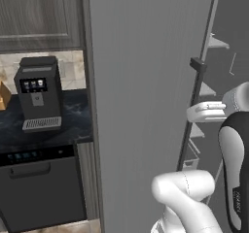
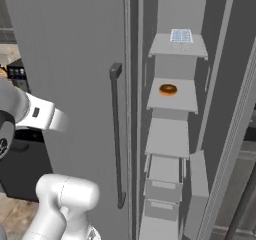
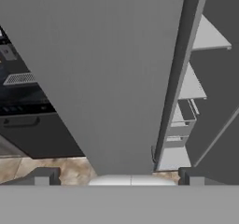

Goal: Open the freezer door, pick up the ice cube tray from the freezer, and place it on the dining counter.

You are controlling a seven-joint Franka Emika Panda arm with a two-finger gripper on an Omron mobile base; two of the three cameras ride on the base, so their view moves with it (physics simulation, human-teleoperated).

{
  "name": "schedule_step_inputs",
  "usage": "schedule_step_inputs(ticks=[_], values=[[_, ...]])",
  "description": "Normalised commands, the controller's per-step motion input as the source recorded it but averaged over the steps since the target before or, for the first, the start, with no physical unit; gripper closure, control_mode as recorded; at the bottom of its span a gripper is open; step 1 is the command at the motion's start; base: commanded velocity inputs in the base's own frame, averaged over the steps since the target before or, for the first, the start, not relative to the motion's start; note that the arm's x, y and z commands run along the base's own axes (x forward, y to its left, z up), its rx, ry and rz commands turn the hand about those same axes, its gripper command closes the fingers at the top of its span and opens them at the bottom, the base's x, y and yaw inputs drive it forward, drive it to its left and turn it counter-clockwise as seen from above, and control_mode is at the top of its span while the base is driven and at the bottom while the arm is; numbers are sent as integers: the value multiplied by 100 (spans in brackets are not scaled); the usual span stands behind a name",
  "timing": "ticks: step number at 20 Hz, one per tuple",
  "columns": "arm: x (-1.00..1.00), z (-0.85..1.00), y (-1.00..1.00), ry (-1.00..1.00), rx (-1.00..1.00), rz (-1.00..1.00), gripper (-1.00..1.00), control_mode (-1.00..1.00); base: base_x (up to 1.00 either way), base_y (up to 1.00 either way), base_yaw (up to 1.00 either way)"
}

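Freezer door point(image 2: 75, 99) stands swung open, to the right of a closed door with a long dark bar handle point(image 2: 117, 134). Beside the door, the freezer point(image 2: 172, 134) interior is exposed with its stacked light-grey shelves. Ice cube tray point(image 2: 181, 35) lies flat on the top visible shelf, well above the closed door handle's upper end. One shelf below it sits a brown ring-shaped item point(image 2: 168, 89). Gripper point(image 3: 119, 176) jaws are spread wide, holding nothing, facing the closed door's outer face. Left of the closed door, a coffee machine point(image 1: 39, 93) stands on the dark worktop.
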Motion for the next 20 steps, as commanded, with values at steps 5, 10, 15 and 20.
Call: schedule_step_inputs(ticks=[5,10,15,20], values=[[0,0,0,0,0,0,-100,100,0,-40,-13],[0,0,0,0,0,0,-100,100,0,-23,-24],[0,0,0,0,0,0,-100,100,0,-26,-29],[0,0,0,0,0,0,-100,100,0,-41,-30]])
